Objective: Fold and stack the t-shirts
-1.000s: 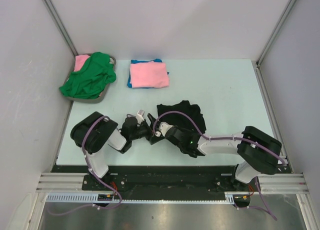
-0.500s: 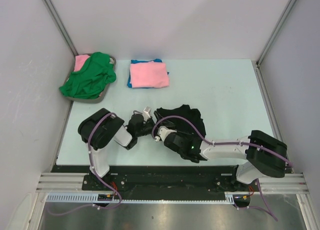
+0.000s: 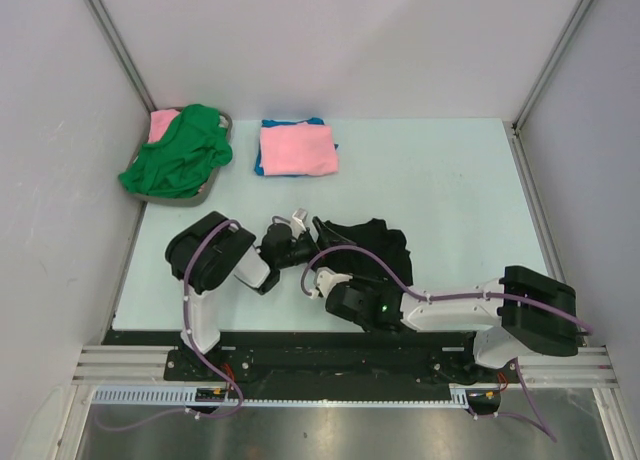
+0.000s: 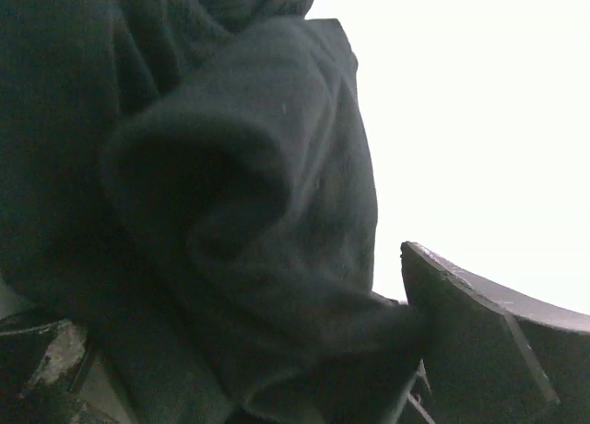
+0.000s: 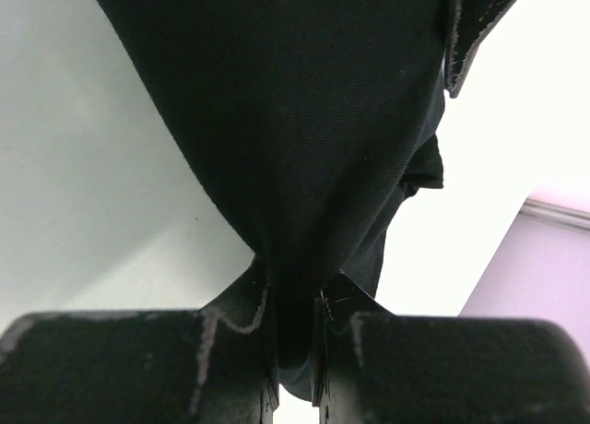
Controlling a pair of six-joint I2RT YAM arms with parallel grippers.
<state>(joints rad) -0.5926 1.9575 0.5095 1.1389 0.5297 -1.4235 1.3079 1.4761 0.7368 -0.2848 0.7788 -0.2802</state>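
My right tool [image 5: 293, 346] is pinched nearly shut on a fold of the black t-shirt [image 3: 372, 242]. The rest of it is bunched on the tabletop [image 3: 450, 180] just beyond. My left tool [image 3: 298, 226] is wide open and grips nothing, with black cloth right at its front. The pink t-shirt [image 3: 298, 150] lies folded well beyond both tools. The green one [image 3: 178, 155] is far left in a basket [image 3: 226, 130].

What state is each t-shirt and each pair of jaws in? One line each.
black t-shirt: crumpled, pinched by right jaws
pink t-shirt: folded, on top of blue
blue t-shirt: folded, under pink, edges showing
green t-shirt: unfolded, heaped in basket
pink cloth: in basket, partly under green
left jaws: open
right jaws: shut on black t-shirt
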